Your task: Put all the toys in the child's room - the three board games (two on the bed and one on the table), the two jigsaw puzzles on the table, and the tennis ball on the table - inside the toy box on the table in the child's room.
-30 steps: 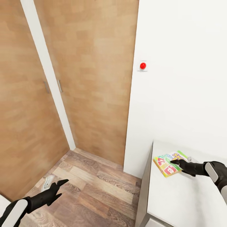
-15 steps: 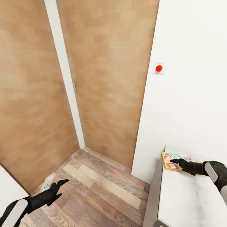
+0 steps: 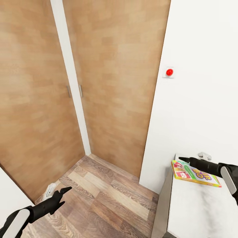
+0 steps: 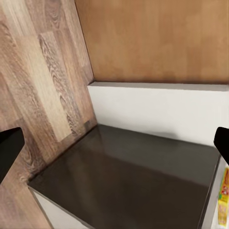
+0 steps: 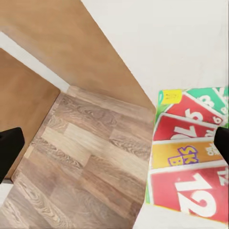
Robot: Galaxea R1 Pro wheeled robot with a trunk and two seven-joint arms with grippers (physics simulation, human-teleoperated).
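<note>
The flat red, green and yellow SKIP-BO game box (image 3: 195, 173) lies at the far corner of the glossy pale grey-white table (image 3: 198, 211), at about four o'clock in the head view. The black right gripper (image 3: 185, 160) hovers over the box's far end; its fingertips sit wide apart in its wrist view, so it is released and carries nothing. The black left gripper (image 3: 64, 191), at seven o'clock, hangs above the wood plank floor (image 3: 105, 191), likewise spread and empty. Brown wooden doors (image 3: 112, 82) stand at twelve o'clock.
</note>
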